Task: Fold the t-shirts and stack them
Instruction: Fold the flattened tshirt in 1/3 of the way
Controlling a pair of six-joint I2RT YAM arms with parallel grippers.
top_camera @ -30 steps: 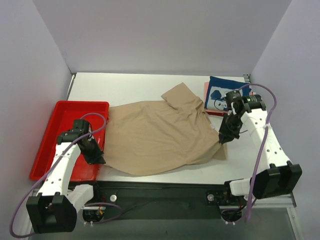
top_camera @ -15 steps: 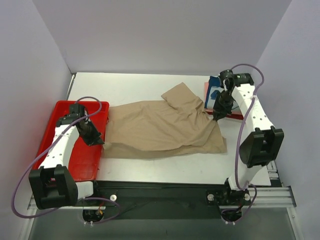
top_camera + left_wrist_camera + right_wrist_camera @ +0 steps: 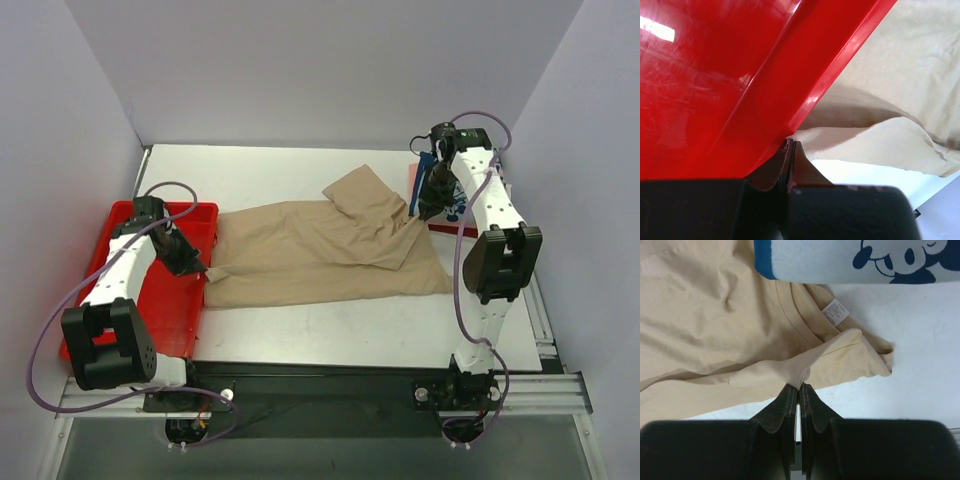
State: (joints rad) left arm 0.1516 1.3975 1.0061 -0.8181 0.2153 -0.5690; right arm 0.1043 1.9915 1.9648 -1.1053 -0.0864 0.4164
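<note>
White tabletop (image 3: 330,330) carries the tan t-shirt (image 3: 320,262), folded once lengthwise. The left gripper (image 3: 790,146) and right gripper (image 3: 800,387) each pinch its edge between closed jaws. Beyond the right jaws lies the folded navy cartoon-print t-shirt (image 3: 840,260). Pink and red layers show beneath that shirt. Further folds and stacking look undone.

Cloth, matt and softly creased: tan t-shirt (image 3: 320,255); cloth, matt with smooth white print: navy t-shirt (image 3: 810,260); plastic, glossy, finely scuffed: red tray (image 3: 715,75); smooth matt white surface: table top (image 3: 350,330).
</note>
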